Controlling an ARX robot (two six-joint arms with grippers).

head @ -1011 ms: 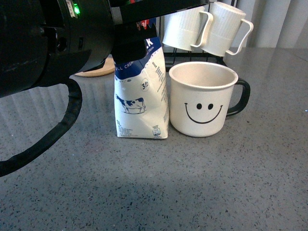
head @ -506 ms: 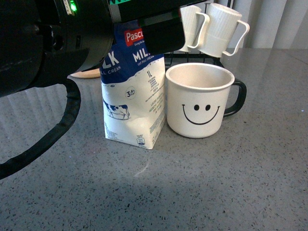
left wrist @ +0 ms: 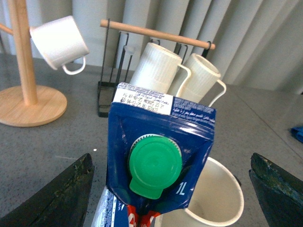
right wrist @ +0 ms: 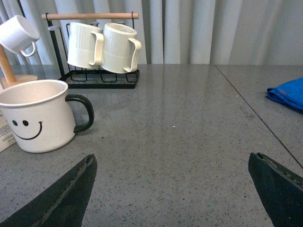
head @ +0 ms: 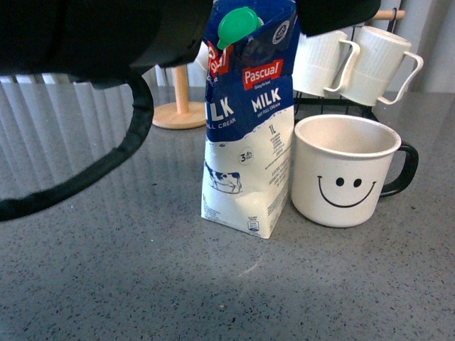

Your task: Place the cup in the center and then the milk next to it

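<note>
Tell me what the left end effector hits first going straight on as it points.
The milk: its green-capped top sits dead centre between the open fingers of the left end effector; how near is hard to judge.

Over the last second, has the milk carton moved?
Yes. Judged against the smiley mug, the milk carton has turned: its cow side now faces further left, away from the mug.

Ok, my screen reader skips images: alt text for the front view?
A tall blue-and-white Pascual milk carton with a green cap stands on a grey speckled table, beside a white smiley-face mug. Ribbed white mugs hang behind.
</note>
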